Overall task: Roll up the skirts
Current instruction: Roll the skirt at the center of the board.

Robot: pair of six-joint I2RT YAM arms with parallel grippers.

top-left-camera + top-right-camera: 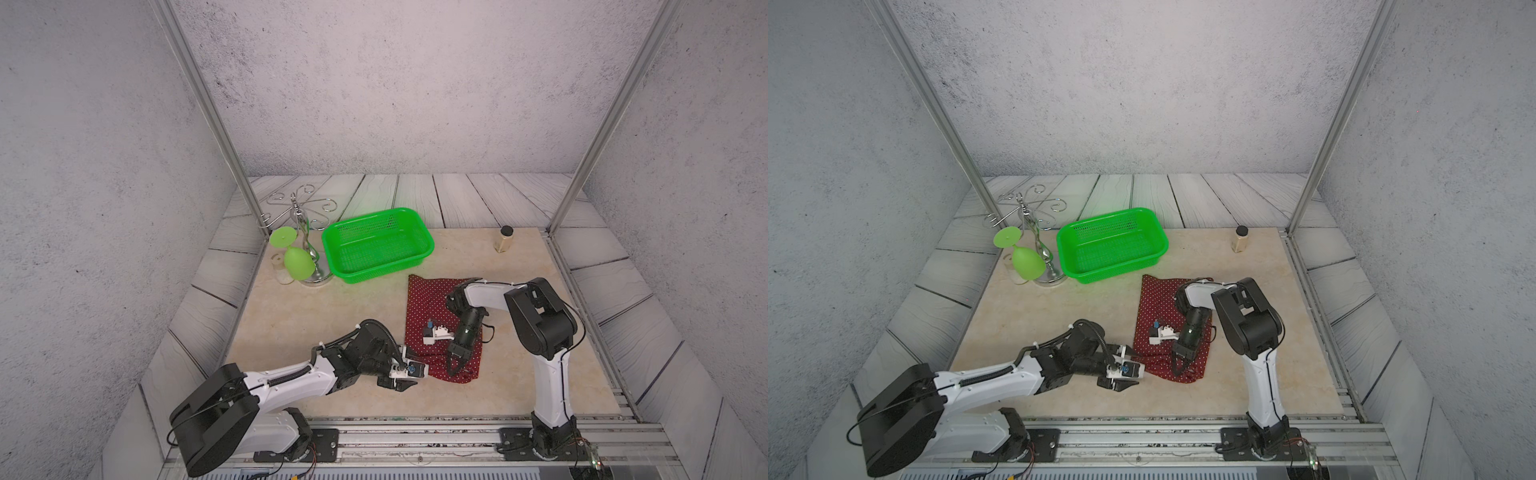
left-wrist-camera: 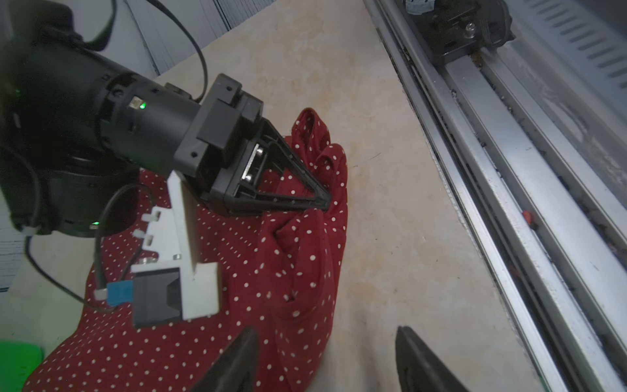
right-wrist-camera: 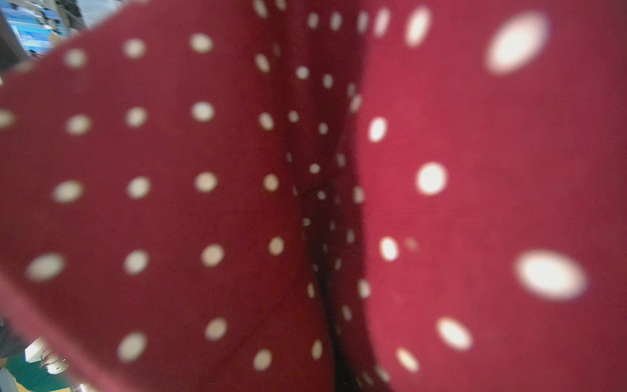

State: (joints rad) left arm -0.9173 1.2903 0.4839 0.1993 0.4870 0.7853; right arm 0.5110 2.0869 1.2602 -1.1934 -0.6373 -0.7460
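We judge the rolling barely begun. The skirt (image 1: 432, 316) lies mostly flat on the surface (image 1: 332, 332), just in front of the green basket (image 1: 376, 245) toward its right end and apart from it. Only the hem farthest from the basket is bunched, and no roll has formed yet. Our right fingers (image 2: 317, 197) are pinched together on that bunched hem. Our left fingers (image 2: 237, 359) stand apart beside it, holding nothing. The whole length toward the basket is left to roll.

We count one skirt, one basket, one wire rack (image 1: 297, 216) left of the basket with one green goblet (image 1: 297, 259), and two small jars (image 1: 505, 240), one on each side of the basket.
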